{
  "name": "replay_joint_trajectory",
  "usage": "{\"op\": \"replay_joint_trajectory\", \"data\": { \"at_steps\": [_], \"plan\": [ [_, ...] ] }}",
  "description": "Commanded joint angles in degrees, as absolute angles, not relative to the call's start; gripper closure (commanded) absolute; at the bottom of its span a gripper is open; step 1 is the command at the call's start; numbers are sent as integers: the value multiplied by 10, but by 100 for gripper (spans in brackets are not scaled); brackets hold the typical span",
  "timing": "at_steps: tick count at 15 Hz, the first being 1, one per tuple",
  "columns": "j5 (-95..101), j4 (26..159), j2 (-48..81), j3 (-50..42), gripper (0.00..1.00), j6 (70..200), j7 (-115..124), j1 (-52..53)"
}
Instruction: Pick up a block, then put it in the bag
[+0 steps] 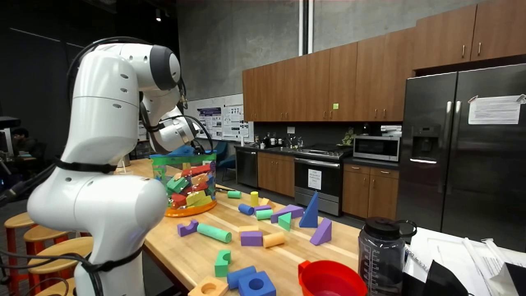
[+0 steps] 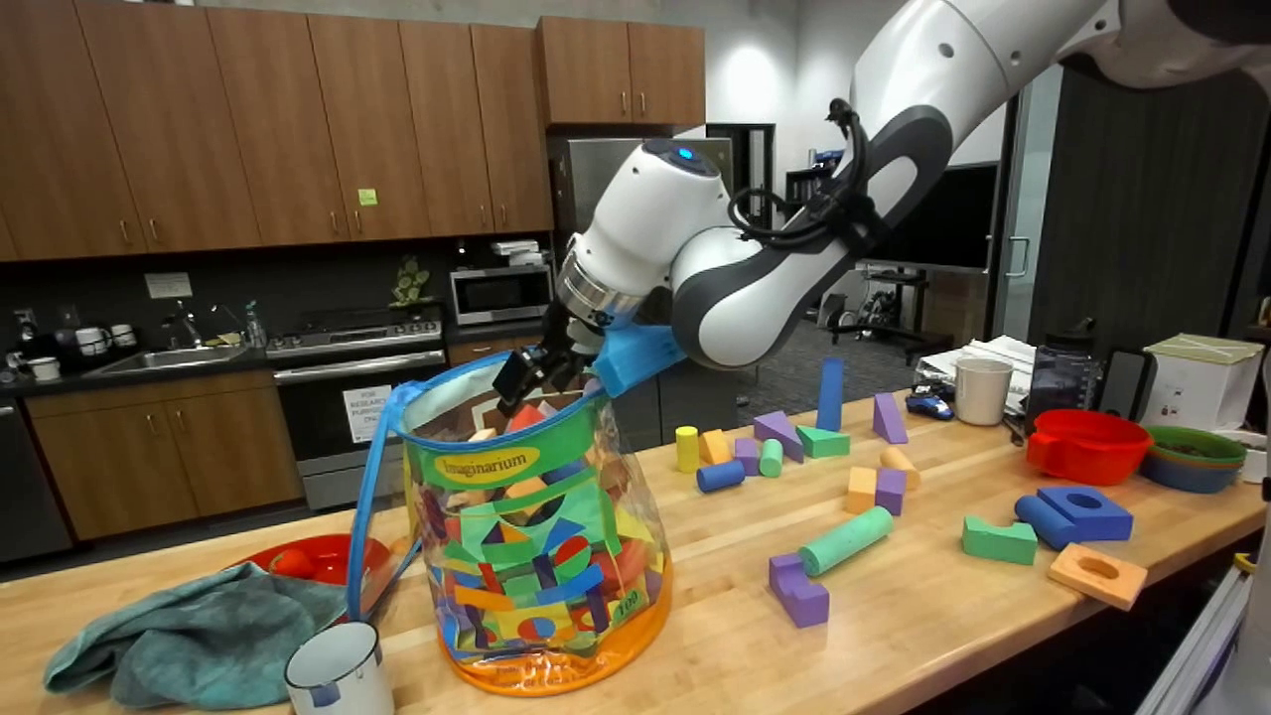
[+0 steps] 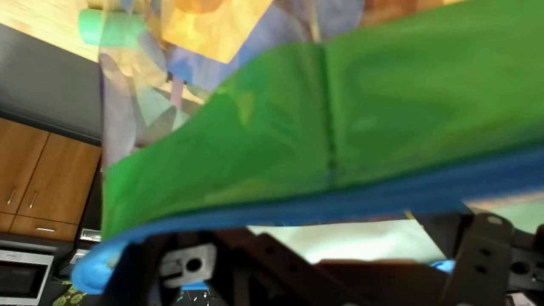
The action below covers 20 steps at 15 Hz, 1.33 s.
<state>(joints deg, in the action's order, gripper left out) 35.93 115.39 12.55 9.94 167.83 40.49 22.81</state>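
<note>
"Across the counter (image 2: 725,636), blocks (image 2: 861,491) are scattered. Where is the bag (image 2: 556,447) placed?"

"Near, in an exterior view, on that same wood, with blocks heaped inside. At its mouth the gripper (image 2: 536,380) is poised, tilted downward."

"Is anything held?"

"That is not shown. Behind the bag's wall the space between its tips is lost in the wrist view, but they are apart."

"And the step, presumably a release?"

"The gripper has been opened; now a slow, straight lift is called for, lest the rim be dragged or the blue flap (image 2: 640,357) caught."

"Which way are things pointed?"

"Upright is how the bag is set, mouth upward, long axis near vertical. Farther off, the green cylinder (image 2: 847,541) is laid flat, long axis slanted across the counter."
</note>
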Motion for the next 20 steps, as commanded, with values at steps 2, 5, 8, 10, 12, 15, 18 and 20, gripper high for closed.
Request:
{"op": "replay_joint_trajectory", "data": {
  "at_steps": [2, 5, 8, 10, 12, 15, 18, 20],
  "plan": [
    [360, 1156, 125, 94, 0, 1684, 405, 227],
    [360, 1156, 125, 93, 0, 1685, 405, 227],
    [364, 1156, 125, 92, 0, 1677, 405, 230],
    [362, 1149, 115, 95, 0, 1679, 408, 234],
    [369, 1138, 102, 91, 0, 1687, 420, 240],
    [383, 1119, 87, 79, 0, 1705, 439, 243],
    [416, 1090, 82, 55, 0, 1716, 481, 242],
    [444, 1067, 85, 33, 0, 1725, 527, 239]
  ]
}}
